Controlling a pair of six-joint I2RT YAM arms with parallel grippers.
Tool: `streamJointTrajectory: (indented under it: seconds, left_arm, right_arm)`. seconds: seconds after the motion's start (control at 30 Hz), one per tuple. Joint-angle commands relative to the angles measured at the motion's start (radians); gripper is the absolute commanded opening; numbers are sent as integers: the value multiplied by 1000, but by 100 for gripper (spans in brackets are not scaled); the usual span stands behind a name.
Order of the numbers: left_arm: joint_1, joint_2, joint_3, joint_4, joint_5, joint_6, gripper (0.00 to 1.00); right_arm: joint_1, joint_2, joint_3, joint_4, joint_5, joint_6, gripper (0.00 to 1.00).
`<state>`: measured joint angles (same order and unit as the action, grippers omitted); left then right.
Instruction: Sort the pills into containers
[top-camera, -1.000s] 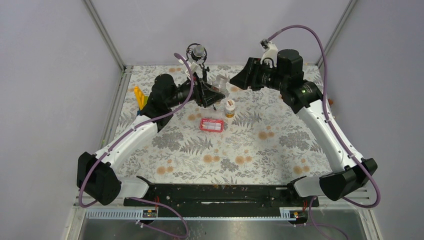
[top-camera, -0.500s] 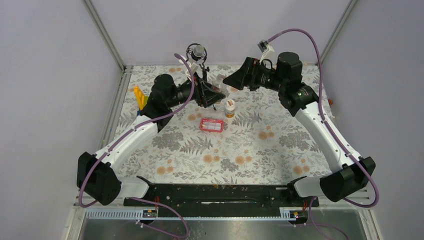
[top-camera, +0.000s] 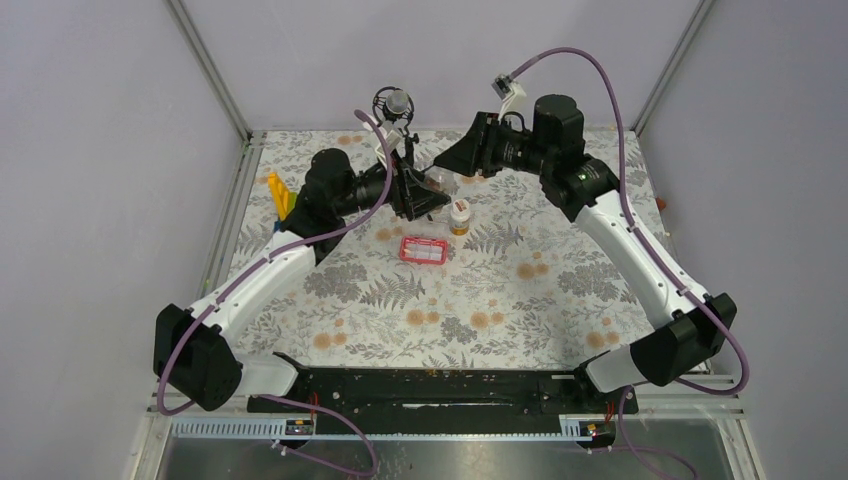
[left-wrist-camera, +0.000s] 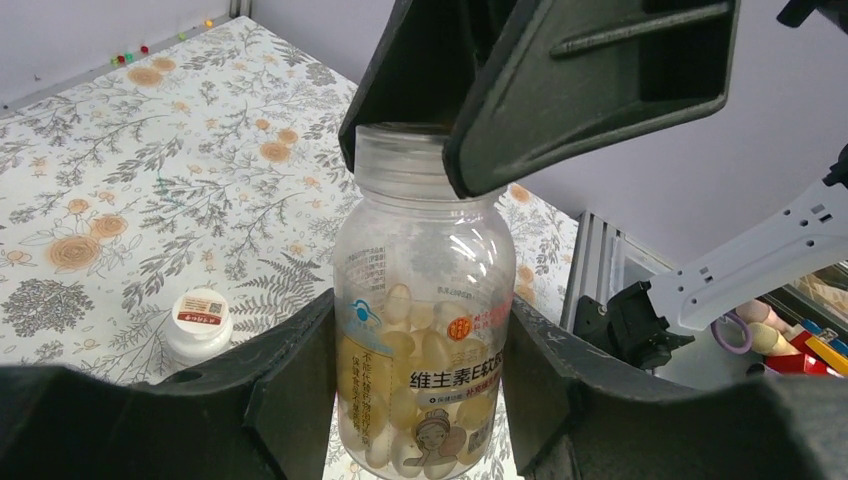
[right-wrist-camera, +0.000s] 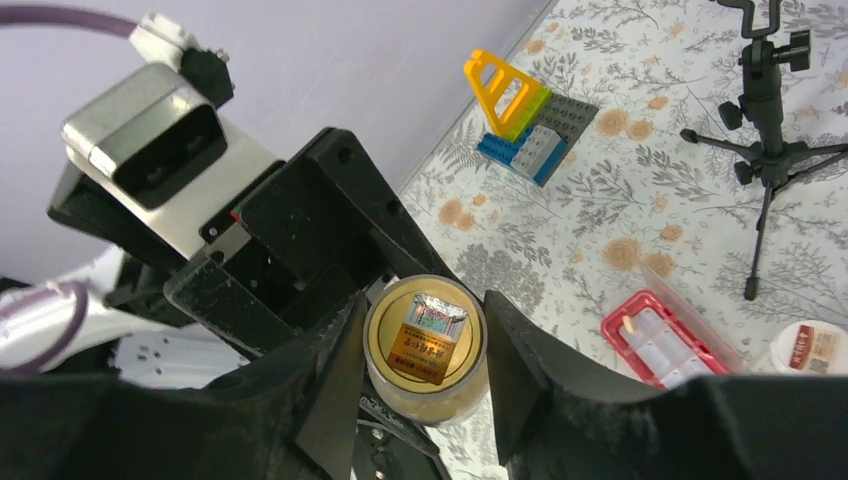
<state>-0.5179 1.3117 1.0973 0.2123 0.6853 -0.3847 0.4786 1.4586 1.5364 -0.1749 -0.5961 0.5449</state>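
**While Gripped at Both Ends**

Where it is held over the far middle of the floral cloth (top-camera: 520, 300), the clear yellowish bottle (left-wrist-camera: 420, 300) stands upright in the left wrist view. Pale yellow pills (left-wrist-camera: 400, 312) fill its lower half behind a printed label. The left gripper (left-wrist-camera: 418, 395) has its fingers closed against the two sides of the bottle's body. The right gripper (right-wrist-camera: 425, 372) comes in from the opposite side, and its fingers are narrowed onto the bottle's top, flanking a round golden face with a small printed square.

On the cloth just beside and nearer the arm bases stands the white-capped bottle (top-camera: 460, 214), upright. Close to it, nearer still, lies the pink compartment box (top-camera: 424, 249), lying flat; an orange speck in one end compartment may be a pill, though it is too small to be sure.

Well apart at the left edge sits the toy-brick block (right-wrist-camera: 525, 125), and a small black tripod (right-wrist-camera: 768, 105) stands at the far edge.
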Motion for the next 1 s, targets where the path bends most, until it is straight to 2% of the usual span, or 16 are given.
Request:
streamJointTrajectory:
  seconds: [0.0, 0.1, 0.27, 0.43, 0.57, 0.7, 0.87, 0.97]
  left_arm:
    - [9, -16, 40, 11, 14, 27, 0]
    - [22, -16, 50, 5, 90, 19, 0]
    - [30, -14, 70, -9, 284, 26, 0]
    - [30, -9, 75, -45, 365, 55, 0]
    - [30, -20, 59, -71, 373, 106, 0]
    - [30, -34, 35, -41, 390, 111, 0]
    - [33, -40, 24, 44, 458, 36, 0]
    - [37, -49, 26, -8, 418, 72, 0]
  right_arm:
    - [0, -10, 69, -67, -128, -138, 36]
    - [-36, -14, 66, -84, -250, -203, 30]
    - [-80, -35, 62, -86, -381, -274, 30]
    - [-84, -50, 68, -59, -361, -264, 31]
    - [-88, -58, 54, 13, -292, -167, 31]
    - [-89, -61, 42, 79, -300, -95, 29]
    - [-90, -98, 8, 86, -392, -198, 29]
    - [-100, -115, 11, 10, -286, -266, 30]
